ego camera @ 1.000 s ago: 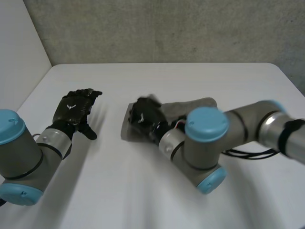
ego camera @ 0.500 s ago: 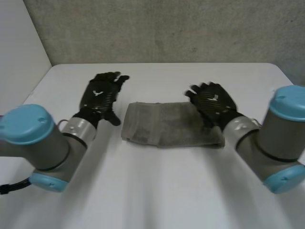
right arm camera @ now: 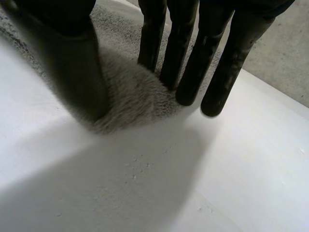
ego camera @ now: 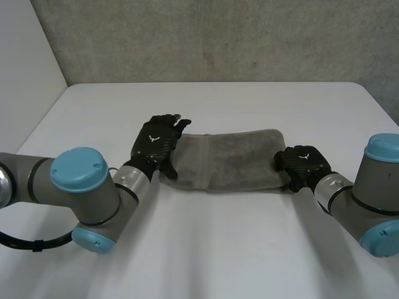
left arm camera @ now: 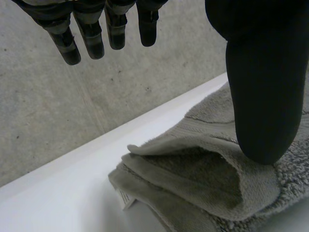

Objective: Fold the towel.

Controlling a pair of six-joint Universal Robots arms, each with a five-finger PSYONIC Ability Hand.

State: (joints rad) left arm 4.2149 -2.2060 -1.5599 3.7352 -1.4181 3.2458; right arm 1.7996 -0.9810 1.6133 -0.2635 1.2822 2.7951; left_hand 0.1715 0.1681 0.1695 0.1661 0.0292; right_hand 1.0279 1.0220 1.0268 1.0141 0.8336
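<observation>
A grey towel (ego camera: 227, 159) lies across the middle of the white desk (ego camera: 206, 249), folded into a long band that runs from one robot hand to the other. A rough concrete wall (ego camera: 218, 37) stands behind the desk.

The left robot hand (ego camera: 156, 142) is at the towel's left end, its arm reaching in low across the desk. Seen from its own wrist, its fingers (left arm camera: 87, 29) are straight and spread, held clear above the cloth. Only the thumb (left arm camera: 260, 96) comes down, its tip hovering over the top of the towel just in from the end. It grips nothing, so this robot hand is open. Beside the thumb the folded layers show at the end of the towel, the upper flap lifting a little off the ones beneath.

The right robot hand (ego camera: 303, 165) is at the opposite, right end of the towel, knuckles up and fingers pointing down. From its wrist, the thumb (right arm camera: 72, 63) presses on the cloth on one side. The straight fingers (right arm camera: 190, 58) come down on the other, some landing on the towel's edge and the outer ones on the bare desk just beside it. Between thumb and fingers the end of the towel is bunched into a small hump, pinched there.
</observation>
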